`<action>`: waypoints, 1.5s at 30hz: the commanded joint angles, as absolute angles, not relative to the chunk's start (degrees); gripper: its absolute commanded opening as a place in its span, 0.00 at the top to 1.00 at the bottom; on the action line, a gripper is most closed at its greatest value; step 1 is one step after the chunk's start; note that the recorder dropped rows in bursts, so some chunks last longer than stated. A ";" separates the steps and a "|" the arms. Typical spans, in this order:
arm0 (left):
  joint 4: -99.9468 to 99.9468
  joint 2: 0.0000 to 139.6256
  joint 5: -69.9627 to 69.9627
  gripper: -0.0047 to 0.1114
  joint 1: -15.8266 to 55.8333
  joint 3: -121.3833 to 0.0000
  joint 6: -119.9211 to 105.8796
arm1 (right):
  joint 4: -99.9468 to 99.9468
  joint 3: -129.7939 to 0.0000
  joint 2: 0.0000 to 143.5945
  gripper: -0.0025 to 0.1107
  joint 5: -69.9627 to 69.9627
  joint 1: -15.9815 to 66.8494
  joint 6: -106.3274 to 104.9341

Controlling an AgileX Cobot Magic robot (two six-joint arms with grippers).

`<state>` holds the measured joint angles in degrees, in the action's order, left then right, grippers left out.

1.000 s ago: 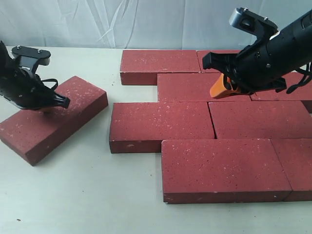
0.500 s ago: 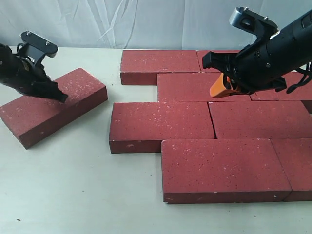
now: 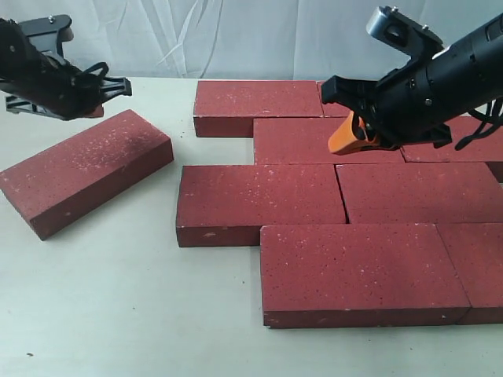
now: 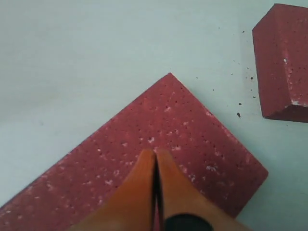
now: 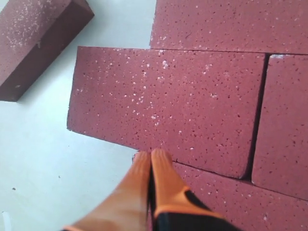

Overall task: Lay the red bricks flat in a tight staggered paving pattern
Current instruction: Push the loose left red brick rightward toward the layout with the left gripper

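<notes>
left gripper (image 4: 154, 153) and right gripper (image 5: 150, 154) are each shut. loose brick (image 3: 86, 169) lies askew below the left gripper; off-centre pushing could twist it, leaving gaps.

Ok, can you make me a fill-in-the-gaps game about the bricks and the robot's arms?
1. The loose brick lies on the ___ side of the exterior view.
2. The left gripper has its jaws ___.
3. The right gripper holds ___.
Missing words: left, shut, nothing.
</notes>
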<state>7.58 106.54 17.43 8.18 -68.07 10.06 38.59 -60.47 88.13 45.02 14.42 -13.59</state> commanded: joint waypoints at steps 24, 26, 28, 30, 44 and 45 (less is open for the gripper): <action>12.04 115.95 18.64 0.96 14.59 -72.94 0.63 | 46.86 -60.29 87.63 0.98 47.06 14.40 -20.21; 12.31 115.95 20.54 0.96 15.19 -72.94 -1.80 | 49.59 -60.29 87.63 0.98 48.00 14.40 -22.85; 12.41 115.95 22.09 0.96 15.52 -72.94 -3.11 | 50.77 -60.29 87.63 0.98 48.87 14.40 -24.80; 13.38 115.95 23.40 0.96 15.80 -72.94 -4.40 | 51.28 -60.29 87.63 0.98 49.13 14.40 -25.49; 30.63 115.95 28.45 0.96 17.86 -72.94 -36.94 | 52.00 -60.29 87.63 0.98 49.13 14.40 -26.34; 31.67 115.95 29.77 0.96 17.86 -72.94 -41.01 | 52.00 -60.29 87.63 0.98 49.13 14.40 -26.34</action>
